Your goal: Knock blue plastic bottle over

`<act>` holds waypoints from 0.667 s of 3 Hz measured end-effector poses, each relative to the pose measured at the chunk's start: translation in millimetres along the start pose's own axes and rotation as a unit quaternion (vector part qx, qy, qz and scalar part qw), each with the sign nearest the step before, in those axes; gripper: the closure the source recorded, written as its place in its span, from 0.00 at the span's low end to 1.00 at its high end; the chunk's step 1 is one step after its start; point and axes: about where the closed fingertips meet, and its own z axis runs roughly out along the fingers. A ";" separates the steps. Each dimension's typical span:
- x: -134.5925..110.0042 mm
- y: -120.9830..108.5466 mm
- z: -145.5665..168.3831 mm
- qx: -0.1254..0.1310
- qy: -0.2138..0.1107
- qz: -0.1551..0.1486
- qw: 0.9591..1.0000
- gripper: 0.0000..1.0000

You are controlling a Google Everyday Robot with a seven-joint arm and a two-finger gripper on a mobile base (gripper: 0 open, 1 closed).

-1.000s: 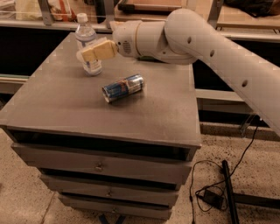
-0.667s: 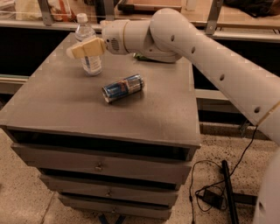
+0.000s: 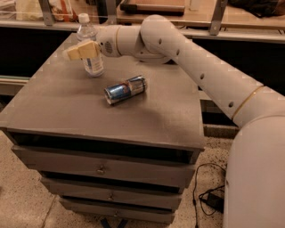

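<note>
The blue plastic bottle [image 3: 94, 65], clear with a white cap and a white-and-blue label, stands upright at the back left of the grey cabinet top [image 3: 67, 107]. My gripper [image 3: 72, 53] reaches in from the right on the white arm [image 3: 187, 49]. Its tan fingers [image 3: 84, 50] are open and lie across the front of the bottle's middle, touching it, with the tips sticking out past its left side. The bottle's mid section is hidden behind them.
A blue-and-silver drink can [image 3: 125, 89] lies on its side in the middle of the cabinet top, in front of the bottle. A counter with metal posts [image 3: 46, 11] runs along the back. Drawers [image 3: 102, 169] are below, and cables [image 3: 209, 196] lie on the floor at the right.
My gripper has swung left, from the bottle's right side across its front, so the tips now pass its left side. The bottle still stands. The can has not moved.
</note>
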 end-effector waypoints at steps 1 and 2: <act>9.4 -4.5 14.3 -0.014 -0.002 0.001 1.000 0.16; 12.1 -4.2 16.8 -0.026 0.002 -0.005 1.000 0.39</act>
